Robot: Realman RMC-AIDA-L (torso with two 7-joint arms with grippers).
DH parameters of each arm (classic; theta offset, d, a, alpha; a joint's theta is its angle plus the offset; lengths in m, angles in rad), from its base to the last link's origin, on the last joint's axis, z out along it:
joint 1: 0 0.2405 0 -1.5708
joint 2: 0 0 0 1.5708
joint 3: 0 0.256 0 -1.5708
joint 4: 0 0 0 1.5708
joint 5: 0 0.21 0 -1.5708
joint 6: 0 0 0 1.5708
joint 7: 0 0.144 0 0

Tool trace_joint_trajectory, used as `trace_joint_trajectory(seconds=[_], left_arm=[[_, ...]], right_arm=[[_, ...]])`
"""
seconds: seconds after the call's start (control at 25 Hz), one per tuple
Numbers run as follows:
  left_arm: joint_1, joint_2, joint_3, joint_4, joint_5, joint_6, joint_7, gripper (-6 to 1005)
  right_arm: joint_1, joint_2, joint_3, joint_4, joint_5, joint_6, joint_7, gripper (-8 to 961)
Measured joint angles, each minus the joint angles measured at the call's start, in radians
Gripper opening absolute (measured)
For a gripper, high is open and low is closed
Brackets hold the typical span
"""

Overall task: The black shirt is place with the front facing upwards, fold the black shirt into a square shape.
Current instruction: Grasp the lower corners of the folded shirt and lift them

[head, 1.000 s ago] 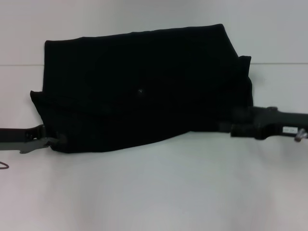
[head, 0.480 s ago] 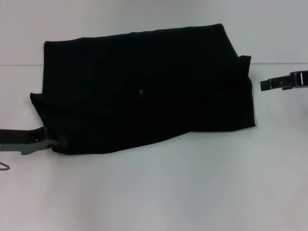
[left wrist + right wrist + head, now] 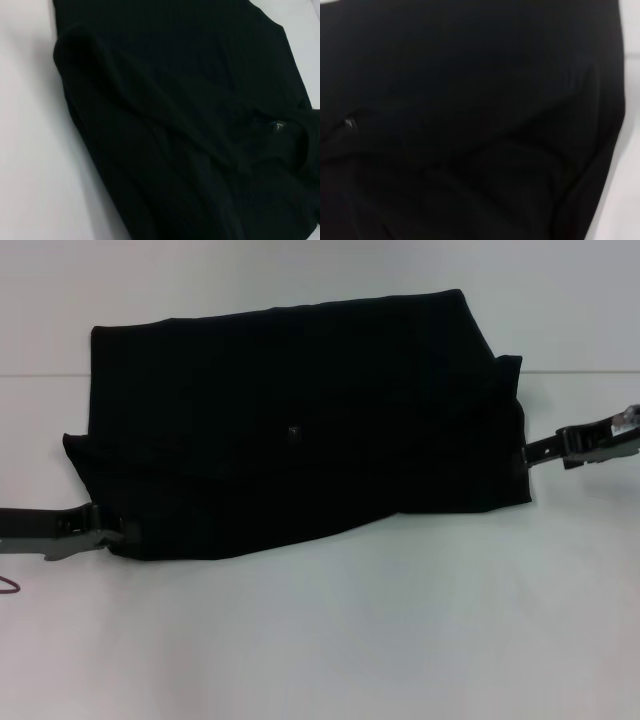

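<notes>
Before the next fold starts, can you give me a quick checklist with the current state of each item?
1. Black shirt lies on the table, already partly folded into a wide block: ok.
2. Left gripper at the shirt's near-left corner, at the cloth edge: ok.
3. Right gripper at the shirt's right edge: ok.
4. Either gripper actually pinching cloth: cannot tell; the fingers are not distinguishable against the black cloth.
5. Shape square: not ok; wider than deep, near edge slanted, right side uneven.
6. Cloth smooth: not ok; the left wrist view shows long ridges and creases.
</notes>
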Motion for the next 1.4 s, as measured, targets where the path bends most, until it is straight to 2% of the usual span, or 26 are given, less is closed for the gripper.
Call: trace_joint_trajectory(seconds=[0.24, 0.48, 0.68, 1.2, 1.4], left_arm=[[0.000, 0.001, -0.003, 0.009, -0.001, 0.015, 0.001, 41], [0.000, 0.001, -0.004, 0.011, -0.002, 0.018, 0.001, 47], [0.000, 0.001, -0.004, 0.011, -0.001, 0.018, 0.003, 53], [-0.002, 0.001, -0.001, 0.012, -0.006, 0.019, 0.004, 67], [-0.004, 0.001, -0.002, 0.012, -0.009, 0.019, 0.004, 72]], right_arm=[[0.001, 0.017, -0.001, 0.047, 0.003, 0.053, -0.009, 900], [0.005, 0.053, -0.003, 0.049, 0.003, 0.087, -0.037, 899], [0.010, 0.070, -0.004, 0.064, 0.002, 0.112, -0.046, 898], [0.014, 0.071, -0.006, 0.100, 0.003, 0.183, -0.076, 894], [0.015, 0.084, -0.005, 0.103, 0.002, 0.195, -0.096, 886]])
